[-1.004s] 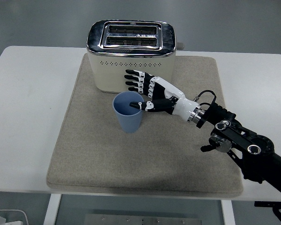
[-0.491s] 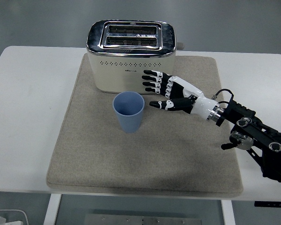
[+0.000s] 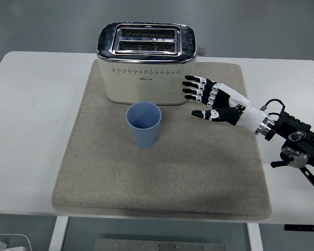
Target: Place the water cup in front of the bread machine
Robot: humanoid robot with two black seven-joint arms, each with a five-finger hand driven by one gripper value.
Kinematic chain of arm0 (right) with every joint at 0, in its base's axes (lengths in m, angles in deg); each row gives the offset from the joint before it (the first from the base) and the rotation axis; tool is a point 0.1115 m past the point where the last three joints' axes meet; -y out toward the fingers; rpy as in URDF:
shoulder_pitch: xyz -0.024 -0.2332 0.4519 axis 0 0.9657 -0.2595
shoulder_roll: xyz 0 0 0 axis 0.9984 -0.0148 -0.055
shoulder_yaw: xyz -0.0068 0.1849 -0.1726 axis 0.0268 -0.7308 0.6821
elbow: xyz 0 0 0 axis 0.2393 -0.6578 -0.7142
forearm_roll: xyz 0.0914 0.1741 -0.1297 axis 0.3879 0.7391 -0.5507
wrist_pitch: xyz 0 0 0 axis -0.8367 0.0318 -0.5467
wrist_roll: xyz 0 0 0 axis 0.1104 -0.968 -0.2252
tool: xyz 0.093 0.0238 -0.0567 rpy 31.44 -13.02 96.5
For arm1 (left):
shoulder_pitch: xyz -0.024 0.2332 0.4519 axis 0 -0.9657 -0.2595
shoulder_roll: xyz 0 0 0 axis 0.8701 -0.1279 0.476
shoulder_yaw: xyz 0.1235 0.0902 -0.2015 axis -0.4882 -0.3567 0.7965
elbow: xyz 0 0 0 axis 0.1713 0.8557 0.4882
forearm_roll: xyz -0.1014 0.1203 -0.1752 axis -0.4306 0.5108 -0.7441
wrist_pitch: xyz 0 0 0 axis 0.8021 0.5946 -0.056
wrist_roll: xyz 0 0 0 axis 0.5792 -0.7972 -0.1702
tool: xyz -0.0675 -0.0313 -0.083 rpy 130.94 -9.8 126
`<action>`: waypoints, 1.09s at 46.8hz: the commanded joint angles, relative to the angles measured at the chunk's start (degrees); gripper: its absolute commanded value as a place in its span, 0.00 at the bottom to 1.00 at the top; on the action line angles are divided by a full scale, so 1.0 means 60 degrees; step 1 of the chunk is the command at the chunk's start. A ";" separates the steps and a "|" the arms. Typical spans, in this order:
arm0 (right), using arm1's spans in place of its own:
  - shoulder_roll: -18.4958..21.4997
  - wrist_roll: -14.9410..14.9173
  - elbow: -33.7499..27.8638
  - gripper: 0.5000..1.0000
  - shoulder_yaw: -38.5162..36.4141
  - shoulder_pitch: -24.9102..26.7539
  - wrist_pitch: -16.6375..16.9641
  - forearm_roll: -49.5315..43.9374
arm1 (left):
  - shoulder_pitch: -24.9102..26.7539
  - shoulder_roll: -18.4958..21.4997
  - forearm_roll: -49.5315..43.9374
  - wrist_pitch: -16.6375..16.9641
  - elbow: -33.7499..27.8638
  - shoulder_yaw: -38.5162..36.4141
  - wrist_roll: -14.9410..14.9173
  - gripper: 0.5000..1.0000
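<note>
A blue cup (image 3: 144,124) stands upright on the grey mat (image 3: 162,172), just in front of the cream and chrome toaster (image 3: 146,61). My right hand (image 3: 197,99) hovers over the mat to the right of the cup, well apart from it. Its fingers are spread and hold nothing. The black right arm (image 3: 298,149) comes in from the right edge. The left arm is out of view.
The grey mat covers the middle of the white table (image 3: 31,120). The toaster stands at the mat's far edge with its two slots facing up. A white object (image 3: 8,243) shows on the floor at the bottom left.
My right hand has let go of the cup's rim and drawn back to the right. The cup stays where it stood in front of the toaster.
</note>
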 commanded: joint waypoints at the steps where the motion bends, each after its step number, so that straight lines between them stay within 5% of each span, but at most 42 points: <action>1: -0.0092 -0.0001 -0.0216 0.88 0.0008 0.0053 -0.0031 0.0045 | 0.0000 0.0000 0.0000 0.0000 0.0000 0.0000 0.0000 1.00; 17: -0.0268 0.0350 -0.1065 0.88 -0.0036 -0.0137 -0.0309 0.1567 | 0.0000 0.0000 0.0000 0.0000 0.0000 0.0000 0.0000 1.00; 28: -0.0078 0.1873 -0.1769 0.88 -0.0021 -0.0665 -0.0632 0.3061 | 0.0000 0.0000 0.0000 0.0000 0.0000 0.0000 0.0000 1.00; 43: 0.0421 0.3352 -0.1798 0.88 -0.0036 -0.1104 -0.1832 0.4994 | 0.0000 0.0000 0.0000 0.0000 0.0000 0.0000 0.0000 1.00; 51: 0.0465 0.3763 -0.1798 0.87 -0.0051 -0.1397 -0.2024 0.5757 | 0.0000 0.0000 0.0000 0.0000 0.0000 0.0000 0.0000 1.00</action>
